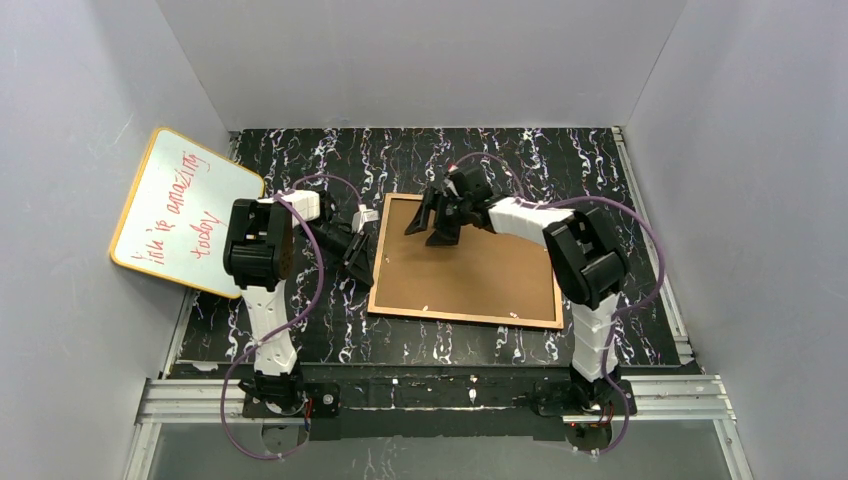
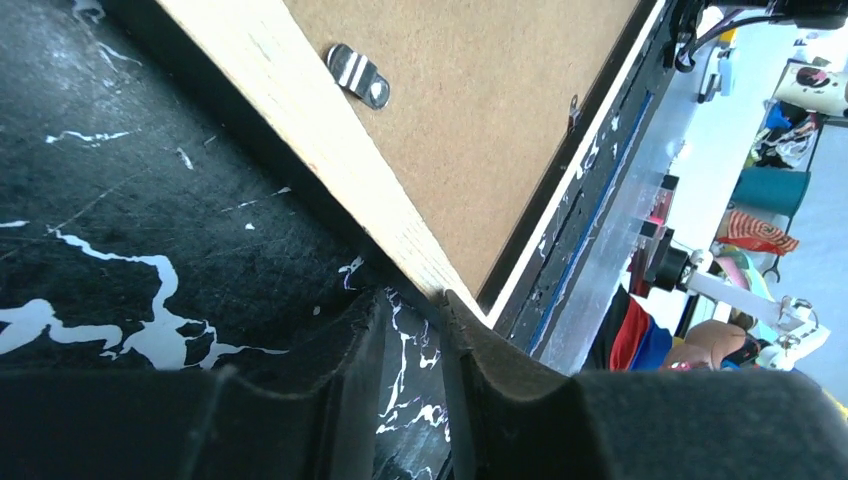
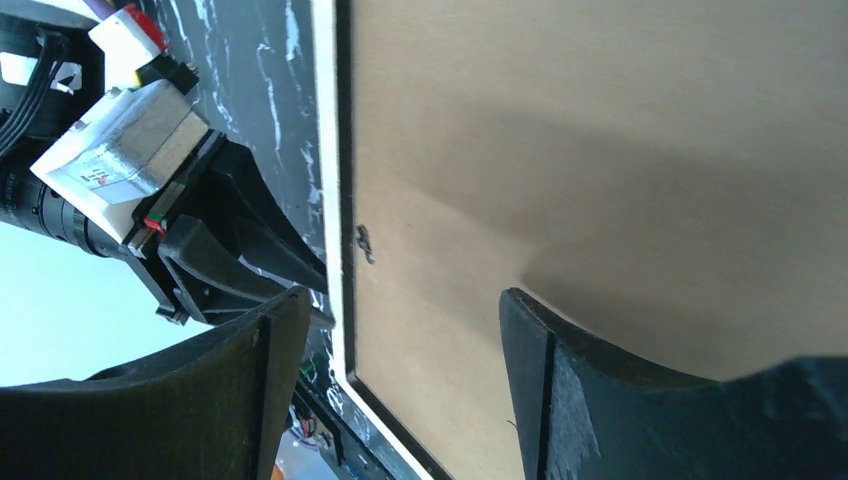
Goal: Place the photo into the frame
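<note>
The frame lies face down on the black marbled mat, its tan rim around the brown backing board. The photo is not visible in any view. My left gripper is low at the frame's left edge, its jaws a narrow gap apart with only mat between them. In the left wrist view its right fingertip touches the tan rim. My right gripper is open and empty over the board's far left part. In the right wrist view it straddles the rim and the board.
A yellow-edged whiteboard with red writing leans against the left wall. A metal clip sits on the backing board near the rim. Grey walls enclose the mat on three sides. An aluminium rail runs along the near edge.
</note>
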Motion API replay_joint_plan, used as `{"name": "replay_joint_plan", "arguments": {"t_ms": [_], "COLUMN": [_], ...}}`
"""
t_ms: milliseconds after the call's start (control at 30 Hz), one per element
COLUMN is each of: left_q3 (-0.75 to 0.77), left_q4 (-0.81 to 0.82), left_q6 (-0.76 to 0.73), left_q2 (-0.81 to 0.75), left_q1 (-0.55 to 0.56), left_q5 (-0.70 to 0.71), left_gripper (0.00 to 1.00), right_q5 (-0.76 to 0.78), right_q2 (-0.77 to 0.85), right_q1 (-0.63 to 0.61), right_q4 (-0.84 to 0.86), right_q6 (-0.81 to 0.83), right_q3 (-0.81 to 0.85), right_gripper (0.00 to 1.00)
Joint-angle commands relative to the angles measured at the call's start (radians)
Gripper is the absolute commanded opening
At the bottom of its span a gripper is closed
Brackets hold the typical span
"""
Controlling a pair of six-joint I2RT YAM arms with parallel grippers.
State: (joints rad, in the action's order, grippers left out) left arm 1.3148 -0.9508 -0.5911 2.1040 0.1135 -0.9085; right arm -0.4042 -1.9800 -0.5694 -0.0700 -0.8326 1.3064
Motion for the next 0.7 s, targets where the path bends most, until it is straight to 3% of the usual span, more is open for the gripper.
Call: {"name": "replay_joint_plan", "arguments": {"t_ms": [0,267,667], "left_q3": [-0.018,-0.051,-0.065], "left_q4": [0.034,0.091,0.118], "left_q6": [0.029,0.075,0.09], "left_q2": [-0.011,-0.029,-0.04], "left_q1": [0.003,0.003,0.003], "left_q5": [-0.007,0.012,0.029], "left_gripper": [0.23,0.2,0.19], "right_q5": [-0.044,-0.076,-0.092], "right_q2": [-0.067,-0.192,-0.232], "right_q1": [-0.05,-0.112,-0.153], "right_q4": [0.056,0.021,0.005], "right_q6": [-0.003,-0.003,-0.015], "right_q3": [0.119,0.229,0.236], "right_gripper": [0.76,0.7,0.63]}}
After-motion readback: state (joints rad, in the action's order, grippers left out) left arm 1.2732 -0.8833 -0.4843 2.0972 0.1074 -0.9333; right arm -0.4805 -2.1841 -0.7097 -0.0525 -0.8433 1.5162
